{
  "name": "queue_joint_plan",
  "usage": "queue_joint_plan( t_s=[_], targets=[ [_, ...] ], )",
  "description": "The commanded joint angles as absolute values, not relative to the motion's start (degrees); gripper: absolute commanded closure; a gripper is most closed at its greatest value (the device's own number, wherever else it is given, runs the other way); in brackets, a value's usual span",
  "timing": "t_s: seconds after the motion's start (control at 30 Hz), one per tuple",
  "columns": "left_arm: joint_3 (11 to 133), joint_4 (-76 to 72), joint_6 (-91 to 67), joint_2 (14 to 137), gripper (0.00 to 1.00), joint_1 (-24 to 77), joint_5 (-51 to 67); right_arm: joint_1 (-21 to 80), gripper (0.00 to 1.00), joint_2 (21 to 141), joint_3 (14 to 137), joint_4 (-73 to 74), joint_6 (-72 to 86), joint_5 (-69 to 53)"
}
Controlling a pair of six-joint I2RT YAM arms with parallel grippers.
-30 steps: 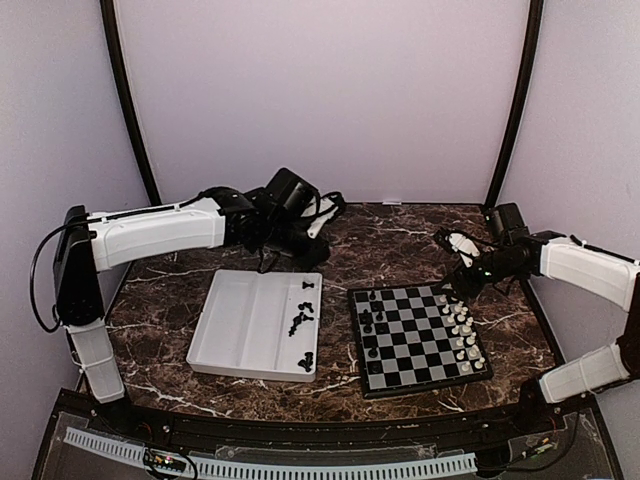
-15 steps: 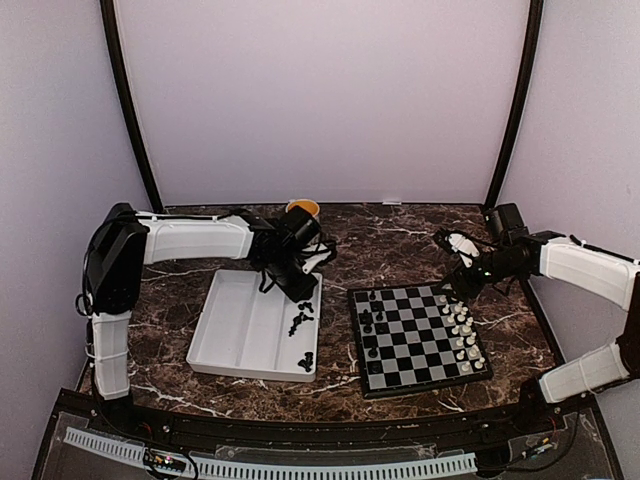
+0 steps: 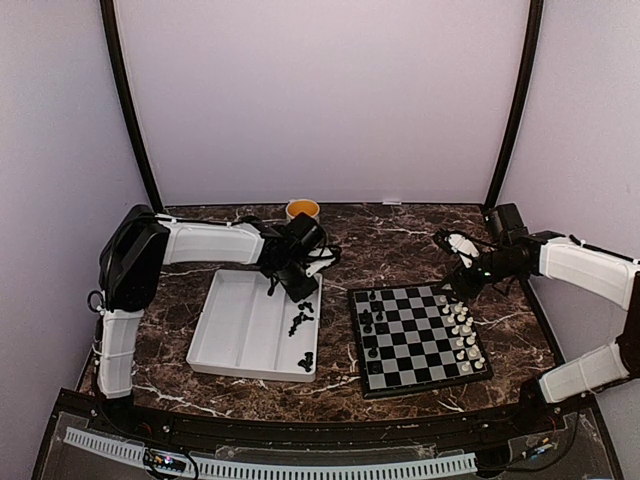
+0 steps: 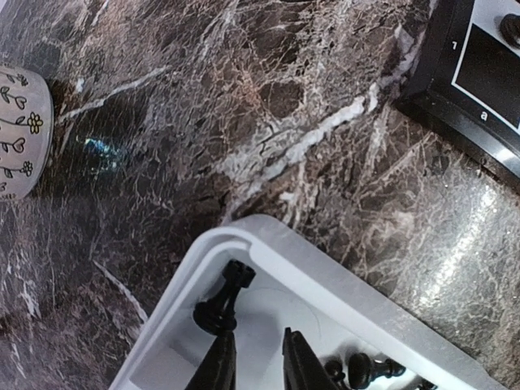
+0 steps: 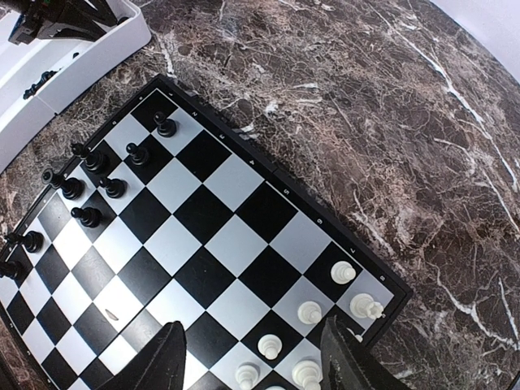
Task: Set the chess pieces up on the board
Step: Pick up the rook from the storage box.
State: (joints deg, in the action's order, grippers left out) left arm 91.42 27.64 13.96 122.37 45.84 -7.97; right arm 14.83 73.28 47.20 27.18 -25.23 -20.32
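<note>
The board lies right of centre, with black chess pieces along its left side and white ones along its right. More black pieces lie loose in the white tray. My left gripper is low over the tray's far right corner. In the left wrist view its fingers stand a narrow gap apart with nothing between them. A black piece lies just beyond the left fingertip. My right gripper hangs a little over half open above the board's white rows.
A patterned mug with an orange inside stands on the marble behind the tray, also in the left wrist view. The board's black rim lies close to the tray's right wall. Purple walls enclose the table.
My left arm has swung forward and down from the back of the table to the tray's far right corner, uncovering the mug. The right arm has stayed still.
</note>
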Motion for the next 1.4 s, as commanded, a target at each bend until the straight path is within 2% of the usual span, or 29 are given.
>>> queue_joint_plan(
  t_s=[0.0, 0.5, 0.93, 1.13, 1.37],
  targets=[
    [93.0, 25.8, 17.4, 123.0, 0.76, 45.4, -10.5, 14.5, 0.41, 74.1, 47.1, 26.8, -25.8, -20.1],
    [95.3, 27.4, 20.6, 123.8, 0.73, 45.4, -12.6, 14.5, 0.41, 75.2, 47.3, 26.7, -25.7, -19.2],
    [95.7, 28.5, 19.7, 126.6, 0.7, 45.0, -8.8, 14.5, 0.41, 75.5, 47.3, 26.9, -25.8, -19.6],
    [97.6, 33.6, 17.1, 128.1, 0.72, 44.3, -3.4, 14.5, 0.41, 75.5, 47.3, 27.0, -25.9, -19.6],
    [96.9, 35.9, 15.2, 128.1, 0.76, 44.2, -3.8, 14.5, 0.41, 76.1, 47.5, 27.1, -25.8, -19.9]
  ],
)
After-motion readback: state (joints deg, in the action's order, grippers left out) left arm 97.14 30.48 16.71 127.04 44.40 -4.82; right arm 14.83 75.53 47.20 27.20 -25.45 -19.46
